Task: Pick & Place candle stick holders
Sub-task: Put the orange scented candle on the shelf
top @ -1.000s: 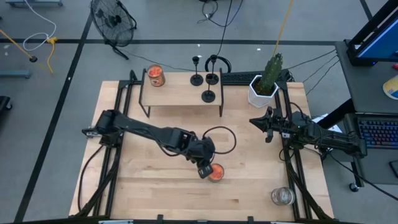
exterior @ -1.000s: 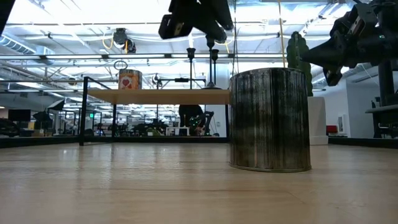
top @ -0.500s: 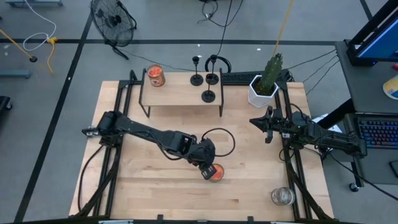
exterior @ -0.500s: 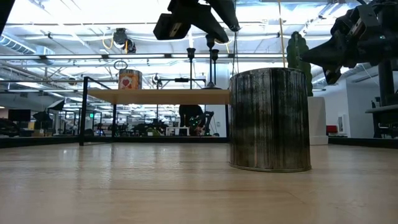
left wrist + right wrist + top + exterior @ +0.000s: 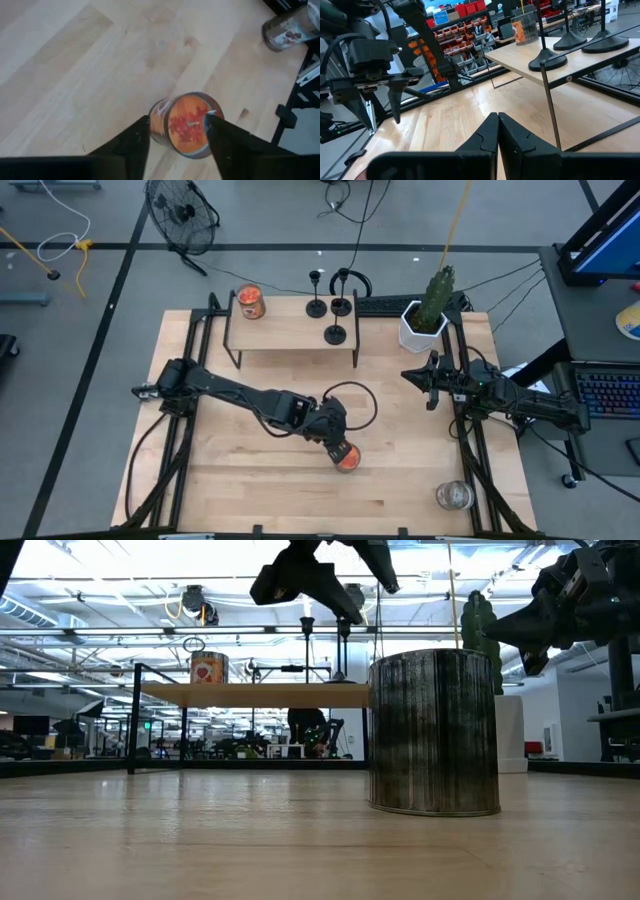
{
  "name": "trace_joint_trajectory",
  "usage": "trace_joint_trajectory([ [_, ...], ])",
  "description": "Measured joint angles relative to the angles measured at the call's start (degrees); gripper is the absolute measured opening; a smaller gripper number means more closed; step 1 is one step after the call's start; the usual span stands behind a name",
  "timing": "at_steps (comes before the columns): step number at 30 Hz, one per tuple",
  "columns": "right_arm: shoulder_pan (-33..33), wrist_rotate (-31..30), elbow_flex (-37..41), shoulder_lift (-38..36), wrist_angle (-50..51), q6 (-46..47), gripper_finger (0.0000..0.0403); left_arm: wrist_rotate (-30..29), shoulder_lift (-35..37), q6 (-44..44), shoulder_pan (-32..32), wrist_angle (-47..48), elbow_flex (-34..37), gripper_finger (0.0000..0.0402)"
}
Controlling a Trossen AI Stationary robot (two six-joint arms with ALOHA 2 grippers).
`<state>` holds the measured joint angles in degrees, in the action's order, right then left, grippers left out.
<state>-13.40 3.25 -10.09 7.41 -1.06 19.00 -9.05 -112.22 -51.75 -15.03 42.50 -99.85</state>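
Note:
Three black candle stick holders (image 5: 316, 307), (image 5: 341, 306), (image 5: 336, 333) stand on their round bases on a low wooden shelf (image 5: 285, 330) at the table's far side. In the right wrist view the holders (image 5: 547, 60) show on the shelf too. My left gripper (image 5: 338, 448) hangs open over mid-table, above a glass jar with orange contents (image 5: 182, 125) that stands on the table. Its fingers (image 5: 142, 137) frame the jar in the left wrist view, but the low view shows the gripper (image 5: 350, 585) above the jar's top (image 5: 435, 655). My right gripper (image 5: 497, 127) waits shut at the right (image 5: 410, 375).
A second orange jar (image 5: 250, 302) stands on the shelf's left end. A clear glass jar (image 5: 453, 496) stands at the near right corner. A potted cactus (image 5: 428, 310) stands at the far right. Bare wood lies left of the left arm and along the near edge.
My left gripper has opened and rolled about its own line while staying above the orange jar. The jar has kept its place on the table.

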Motion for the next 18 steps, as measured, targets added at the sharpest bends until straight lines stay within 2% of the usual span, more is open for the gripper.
trace_joint_trajectory([
  [6,0.0,0.0,0.0,0.0,0.0,0.0,0.0000,0.2,-2.1,-1.9,0.3,-0.8,-0.1,0.0245],
  [11,0.0,0.0,0.0,0.0,-0.9,0.0,0.0000,1.7,-4.8,-3.5,0.9,-0.1,0.0,0.0248],
  [18,0.0,0.0,0.0,0.0,-0.9,0.0,0.0000,3.9,-4.9,-3.8,1.9,-0.6,0.0,0.0248],
])
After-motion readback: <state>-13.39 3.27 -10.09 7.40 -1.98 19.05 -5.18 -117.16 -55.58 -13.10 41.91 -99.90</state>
